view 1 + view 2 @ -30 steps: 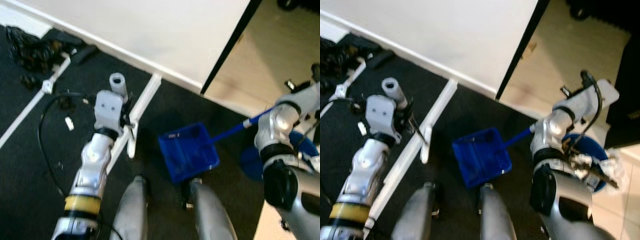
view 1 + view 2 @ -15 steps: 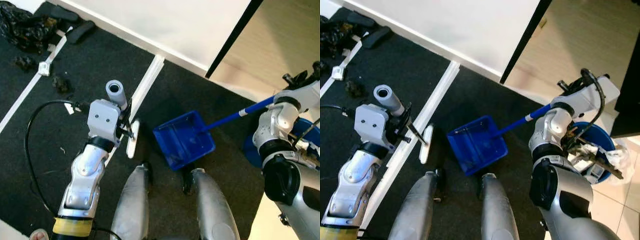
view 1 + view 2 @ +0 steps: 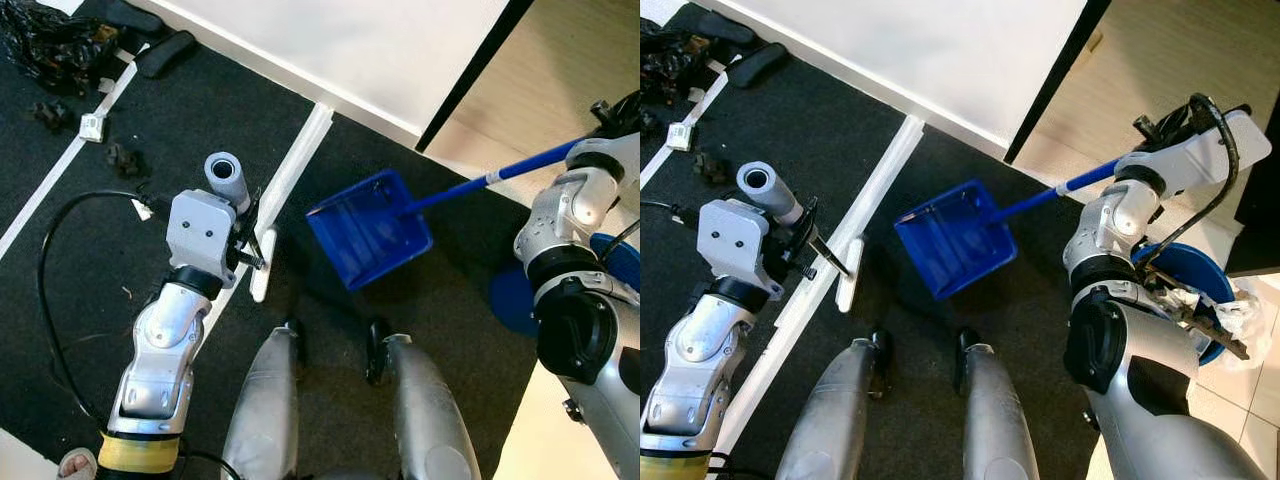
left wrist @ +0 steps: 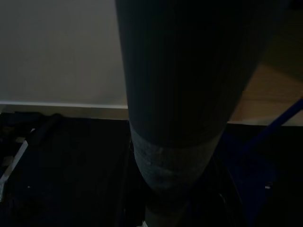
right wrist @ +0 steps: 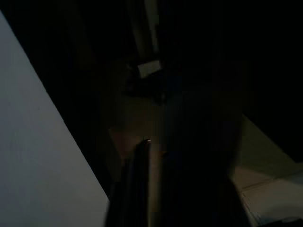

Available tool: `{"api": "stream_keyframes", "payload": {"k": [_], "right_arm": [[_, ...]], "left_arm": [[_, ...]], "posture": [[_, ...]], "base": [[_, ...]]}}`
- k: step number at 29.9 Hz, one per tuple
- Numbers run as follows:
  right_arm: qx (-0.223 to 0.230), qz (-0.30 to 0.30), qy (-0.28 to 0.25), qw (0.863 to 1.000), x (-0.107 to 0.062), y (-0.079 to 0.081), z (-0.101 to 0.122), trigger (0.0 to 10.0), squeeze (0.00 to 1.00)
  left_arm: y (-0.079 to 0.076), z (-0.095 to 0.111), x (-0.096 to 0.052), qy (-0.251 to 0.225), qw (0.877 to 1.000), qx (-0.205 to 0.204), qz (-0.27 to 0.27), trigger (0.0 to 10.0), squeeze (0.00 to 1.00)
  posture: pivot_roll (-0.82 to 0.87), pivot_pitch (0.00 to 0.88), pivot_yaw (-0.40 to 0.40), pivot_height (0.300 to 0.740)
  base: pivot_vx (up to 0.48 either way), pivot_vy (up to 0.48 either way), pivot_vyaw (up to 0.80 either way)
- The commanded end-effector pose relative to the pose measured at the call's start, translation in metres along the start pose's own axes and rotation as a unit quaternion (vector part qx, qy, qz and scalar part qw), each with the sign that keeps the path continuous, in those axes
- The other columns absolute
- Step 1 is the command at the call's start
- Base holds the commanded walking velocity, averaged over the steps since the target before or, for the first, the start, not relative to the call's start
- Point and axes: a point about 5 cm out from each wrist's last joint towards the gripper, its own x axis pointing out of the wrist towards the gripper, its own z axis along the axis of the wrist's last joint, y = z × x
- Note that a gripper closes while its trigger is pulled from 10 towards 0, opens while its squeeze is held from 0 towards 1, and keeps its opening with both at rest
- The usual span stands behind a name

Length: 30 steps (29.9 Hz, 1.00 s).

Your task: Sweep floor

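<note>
The robot stands on a dark carpet [image 3: 90, 300] crossed by white strips, its two silver legs showing below. The left end effector [image 3: 245, 240] is out in front of the left arm and is closed around the grey broom handle [image 3: 224, 178], which rises toward the camera; the white broom head [image 3: 262, 264] rests on the carpet just beside a white strip [image 3: 290, 180]. In the left wrist view the handle [image 4: 177, 104] stands close and dark before the camera, with the white wall and the carpet behind it. The right end effector [image 3: 1160, 130] is raised at the robot's right, up by the black door edge, and grips the far end of the blue dustpan's long handle [image 3: 1055, 193]. The blue dustpan [image 3: 370, 228] hangs tilted ahead of the legs, between the broom head and the right arm, and whether it touches the carpet cannot be told. A blue bucket [image 3: 1188, 275] holding pale scraps stands on the light floor behind the right arm. Black debris [image 3: 55, 50] and a small white piece [image 3: 91, 126] lie on the carpet far to the left, near the wall. A black cable [image 3: 50, 260] loops beside the left arm. The right wrist view is too dark to read.
</note>
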Motion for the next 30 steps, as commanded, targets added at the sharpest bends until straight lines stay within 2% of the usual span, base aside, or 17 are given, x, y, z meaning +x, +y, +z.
{"api": "stream_keyframes", "payload": {"k": [1, 4, 8, 11, 14, 15, 17, 18, 19, 20, 22, 23, 24, 27, 28, 29, 30], "right_arm": [[-0.013, -0.014, 0.001, 1.000, -0.006, -0.015, -0.005, 10.0, 0.81], [-0.017, -0.010, 0.005, 1.000, -0.009, -0.017, -0.008, 10.0, 0.87], [-0.023, -0.008, 0.008, 1.000, -0.011, -0.019, -0.010, 10.0, 0.85], [-0.025, -0.007, 0.007, 1.000, -0.011, -0.020, -0.010, 10.0, 0.80], [-0.021, -0.007, 0.003, 1.000, -0.010, -0.019, -0.008, 10.0, 0.71], [-0.019, -0.008, 0.000, 1.000, -0.009, -0.018, -0.007, 10.0, 0.65], [-0.016, -0.008, -0.003, 1.000, -0.008, -0.017, -0.006, 10.0, 0.65], [0.017, -0.017, -0.020, 1.000, 0.002, -0.009, 0.005, 10.0, 0.18], [0.017, -0.017, -0.020, 1.000, 0.002, -0.009, 0.005, 10.0, 0.18], [0.023, -0.019, -0.023, 0.999, 0.004, -0.007, 0.007, 10.0, 0.01], [0.056, -0.002, -0.047, 0.997, 0.014, 0.006, 0.021, 10.0, 0.00], [0.056, -0.002, -0.047, 0.997, 0.014, 0.006, 0.021, 10.0, 0.00], [0.085, 0.009, -0.068, 0.994, 0.020, 0.015, 0.031, 10.0, 0.00], [0.105, 0.016, -0.081, 0.991, 0.023, 0.020, 0.038, 10.0, 0.00], [0.146, 0.031, -0.113, 0.982, 0.030, 0.030, 0.054, 10.0, 0.00], [0.146, 0.031, -0.113, 0.982, 0.030, 0.030, 0.054, 10.0, 0.00], [0.174, 0.042, -0.135, 0.975, 0.033, 0.037, 0.065, 10.0, 0.00]], "left_arm": [[-0.003, 0.000, -0.006, 0.007, 1.000, 0.006, -0.014, 10.0, 0.00], [-0.003, 0.000, -0.006, 0.008, 1.000, 0.005, -0.014, 10.0, 0.00], [-0.002, 0.000, -0.006, 0.010, 1.000, 0.005, -0.015, 10.0, 0.00], [-0.003, 0.000, -0.005, 0.011, 1.000, 0.005, -0.016, 10.0, 0.00], [-0.003, 0.000, -0.005, 0.010, 1.000, 0.004, -0.015, 10.0, 0.00], [-0.003, 0.000, -0.005, 0.009, 1.000, 0.005, -0.015, 10.0, 0.00], [-0.003, 0.000, -0.005, 0.009, 1.000, 0.005, -0.015, 10.0, 0.00], [0.001, 0.000, -0.001, 0.003, 1.000, 0.009, -0.010, 10.0, 0.00], [0.001, 0.000, -0.001, 0.003, 1.000, 0.009, -0.010, 10.0, 0.00], [0.002, 0.001, -0.001, 0.002, 1.000, 0.010, -0.009, 10.0, 0.00], [0.007, -0.001, 0.001, 0.000, 1.000, 0.015, -0.002, 10.0, 0.00], [0.007, -0.001, 0.001, 0.000, 1.000, 0.015, -0.002, 10.0, 0.00], [0.011, -0.002, 0.001, -0.001, 1.000, 0.019, 0.002, 10.0, 0.00], [0.013, -0.004, 0.001, 0.000, 1.000, 0.022, 0.004, 10.0, 0.00], [0.018, -0.006, 0.001, -0.002, 1.000, 0.027, 0.012, 10.0, 0.00], [0.018, -0.006, 0.001, -0.002, 1.000, 0.027, 0.012, 10.0, 0.00], [0.021, -0.008, 0.002, -0.002, 0.999, 0.030, 0.018, 10.0, 0.00]], "posture": [[0.29, 0.459, -0.055, 0.740], [0.29, 0.458, -0.054, 0.740], [0.29, 0.456, -0.053, 0.740], [0.29, 0.454, -0.054, 0.740], [0.29, 0.447, -0.055, 0.740], [0.29, 0.443, -0.056, 0.740], [0.29, 0.441, -0.057, 0.740], [0.28, 0.422, -0.061, 0.740], [0.28, 0.422, -0.061, 0.740], [0.28, 0.422, -0.061, 0.740], [0.25, 0.373, -0.076, 0.740], [0.25, 0.373, -0.076, 0.740], [0.23, 0.349, -0.082, 0.740], [0.23, 0.340, -0.086, 0.740], [0.19, 0.290, -0.104, 0.740], [0.19, 0.290, -0.104, 0.740], [0.19, 0.282, -0.105, 0.740]], "base": [[0.000, 0.000, 0.00], [0.000, 0.000, 0.00], [0.000, 0.000, 0.00], [0.000, 0.000, 0.00], [0.000, 0.000, 0.00], [0.000, 0.000, 0.00], [0.000, 0.000, 0.00], [0.000, 0.000, 0.00], [0.000, 0.000, 0.00], [0.000, 0.000, 0.00], [0.000, 0.000, 0.00], [0.000, 0.000, 0.00], [0.000, 0.000, 0.00], [0.000, 0.000, 0.00], [0.000, 0.000, 0.00], [0.000, 0.000, 0.00], [0.000, 0.000, 0.00]]}}
